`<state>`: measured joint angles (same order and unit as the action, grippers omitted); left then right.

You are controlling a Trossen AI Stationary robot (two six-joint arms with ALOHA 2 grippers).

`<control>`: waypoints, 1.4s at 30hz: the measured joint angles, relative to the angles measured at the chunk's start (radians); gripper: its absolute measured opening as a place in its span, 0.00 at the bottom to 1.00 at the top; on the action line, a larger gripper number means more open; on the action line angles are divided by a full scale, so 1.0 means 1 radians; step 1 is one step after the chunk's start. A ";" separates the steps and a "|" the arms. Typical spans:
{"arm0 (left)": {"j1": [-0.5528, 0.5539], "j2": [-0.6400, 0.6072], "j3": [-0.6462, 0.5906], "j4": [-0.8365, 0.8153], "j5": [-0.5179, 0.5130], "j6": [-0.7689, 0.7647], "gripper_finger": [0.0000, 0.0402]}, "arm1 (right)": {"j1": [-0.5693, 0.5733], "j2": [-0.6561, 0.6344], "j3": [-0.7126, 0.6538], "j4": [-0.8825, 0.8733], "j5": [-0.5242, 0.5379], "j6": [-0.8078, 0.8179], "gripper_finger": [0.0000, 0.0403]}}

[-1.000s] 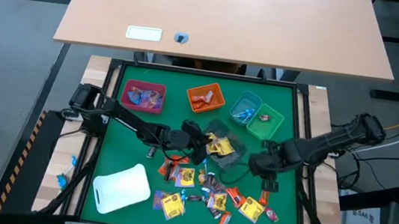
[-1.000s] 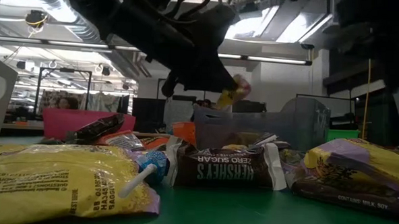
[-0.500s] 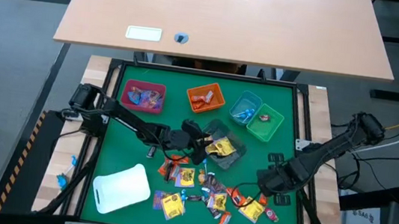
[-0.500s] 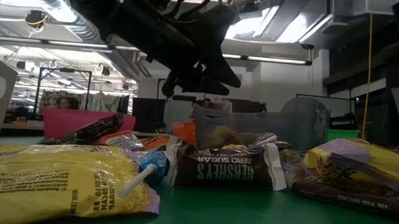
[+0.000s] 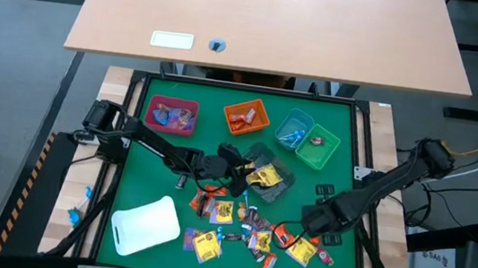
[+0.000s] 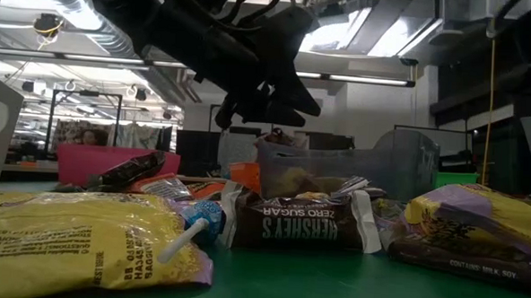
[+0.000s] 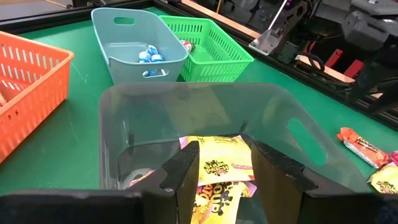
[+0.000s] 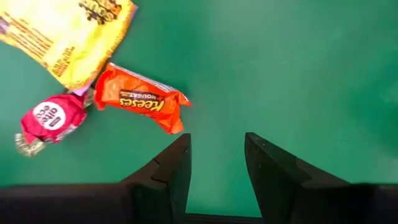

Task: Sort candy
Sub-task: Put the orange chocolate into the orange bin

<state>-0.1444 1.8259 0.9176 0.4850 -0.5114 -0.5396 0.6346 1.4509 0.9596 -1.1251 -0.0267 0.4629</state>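
Left gripper hangs over the clear grey bin mid-mat, fingers spread and empty, with yellow candy packets lying in the bin right below. Right gripper is low over the green mat at the front right, fingers apart, holding nothing; an orange Reese's packet, a red sweet and a yellow packet lie just beside it.

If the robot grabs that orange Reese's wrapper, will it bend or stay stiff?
The orange Reese's packet lies flat on the green mat, so it probably stays fairly stiff in the middle. Its crimped ends look thin and would likely flop. The shiny wrapper might slip between the right gripper fingers, which are open above it.
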 joint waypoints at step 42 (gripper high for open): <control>0.000 0.000 0.001 0.000 0.000 0.002 0.34 | 0.115 0.025 -0.132 0.322 -0.048 -0.549 0.37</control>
<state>-0.1444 1.8256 0.9188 0.4847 -0.5117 -0.5377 0.7494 1.4761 0.8272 -0.8036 -0.0750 -0.0856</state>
